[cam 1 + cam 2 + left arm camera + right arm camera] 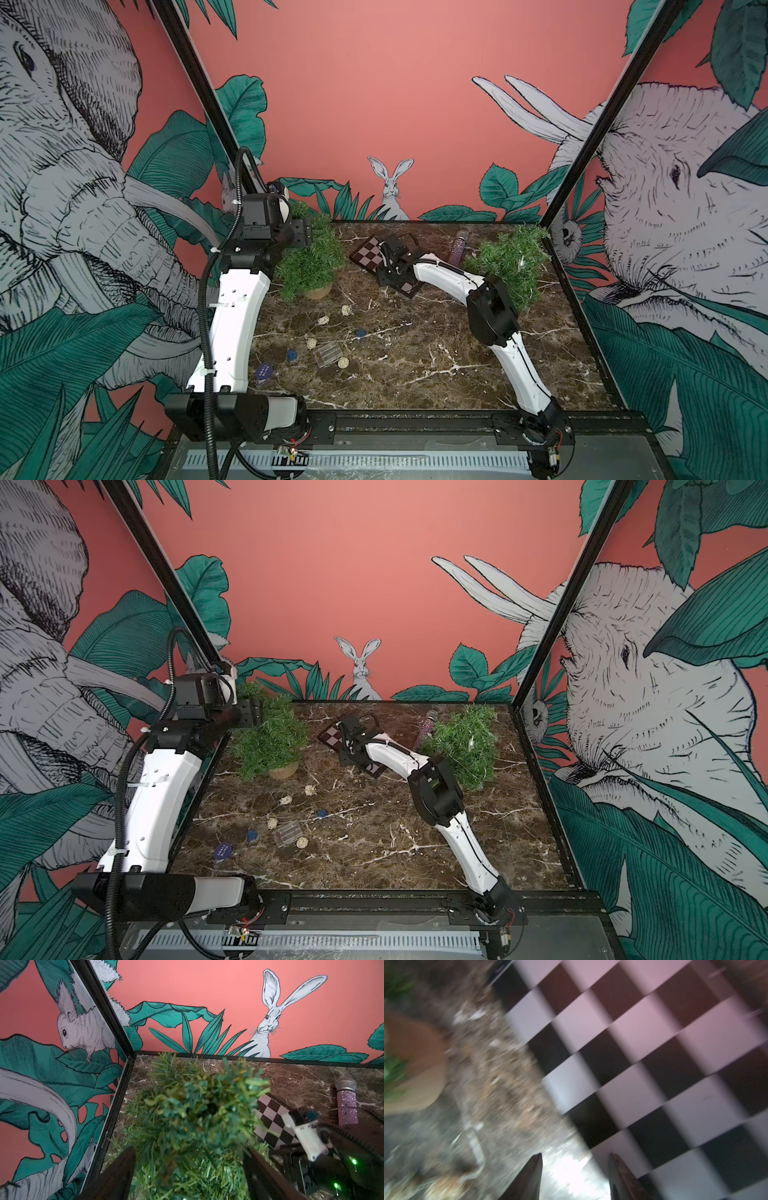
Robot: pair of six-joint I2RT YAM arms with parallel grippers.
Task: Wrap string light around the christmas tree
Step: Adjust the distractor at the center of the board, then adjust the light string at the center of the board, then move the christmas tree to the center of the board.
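The brown stone table [415, 353] holds two small green christmas trees. The left tree [309, 257] stands in a tan pot [318, 289] near the far left corner. The right tree [511, 262] is by the far right corner, and its base is hidden. A thin pale string light [521, 262] seems to hang in its branches.

The left claw [189, 1153] is wide apart, with the top of the left tree between its fingers. The right claw [575, 1155] is apart too, low over the edge of a checkered board [368, 254] near the far edge. It holds nothing.

A sparkly purple microphone [459, 249] lies between the board and the right tree. Near the left edge sits a clear box [330, 353]. What is inside cannot be made out. Four small pale balls [323, 320] and a round blue chip [264, 371] lie around it.
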